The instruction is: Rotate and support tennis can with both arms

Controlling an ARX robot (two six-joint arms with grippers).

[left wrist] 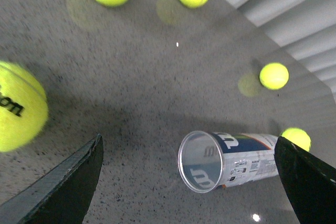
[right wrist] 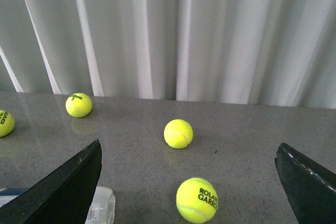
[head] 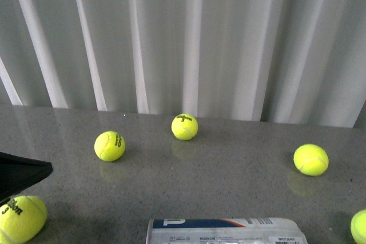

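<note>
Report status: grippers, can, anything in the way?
Left gripper open, empty. Right gripper open, empty. Tennis can lying on its side, untouched. Loose tennis balls either side of it.

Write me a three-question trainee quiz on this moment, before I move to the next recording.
1. True or false: the can stands upright on the table.
2. The left gripper is: A) shut on the can, B) shut on a ball, C) open, holding nothing.
3. How many balls show in the front view?
Key: 1 false, it lies on its side; 2 C; 3 five.
</note>
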